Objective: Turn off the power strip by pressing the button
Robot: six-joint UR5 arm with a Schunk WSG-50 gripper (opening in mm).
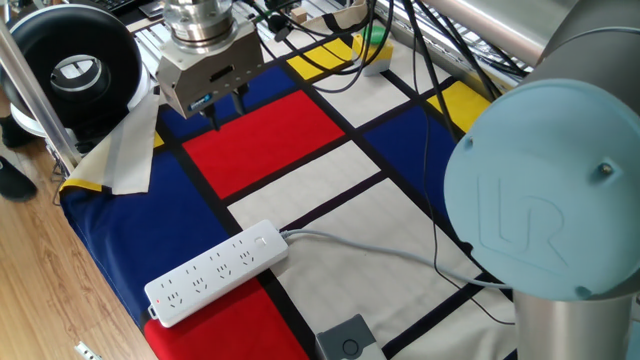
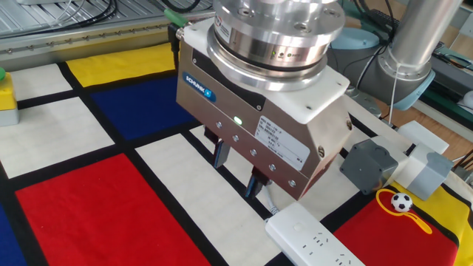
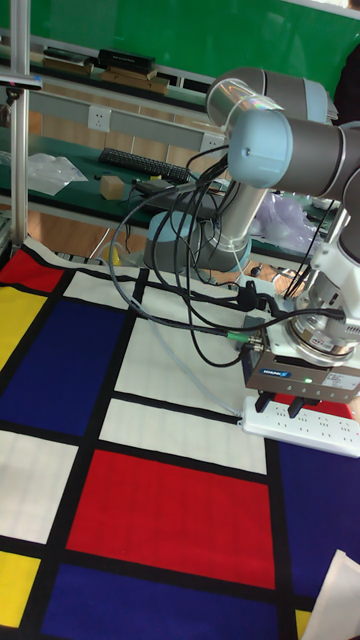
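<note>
The white power strip (image 1: 215, 272) lies on the checkered cloth near the table's front, and a pale grey cord (image 1: 380, 252) runs off to the right. Its button (image 1: 262, 241) is a faint flush white switch at the cord end. My gripper (image 1: 227, 107) hangs well behind the strip, over the border of the red and blue fields. The two dark fingers stand apart with nothing between them, so it is open. In the other fixed view the gripper (image 2: 236, 168) fills the middle, with the strip's end (image 2: 314, 238) below and to the right. The tall fixed view has the gripper (image 3: 280, 405) overlapping the strip (image 3: 318, 428).
A grey box with a round button (image 1: 347, 340) sits at the front edge, also seen as the grey box (image 2: 368, 164). A yellow box (image 2: 6, 96) is at the back, right of the middle. A black round device (image 1: 75, 65), a folded cloth (image 1: 130, 150) and black cables (image 1: 400, 60) lie around.
</note>
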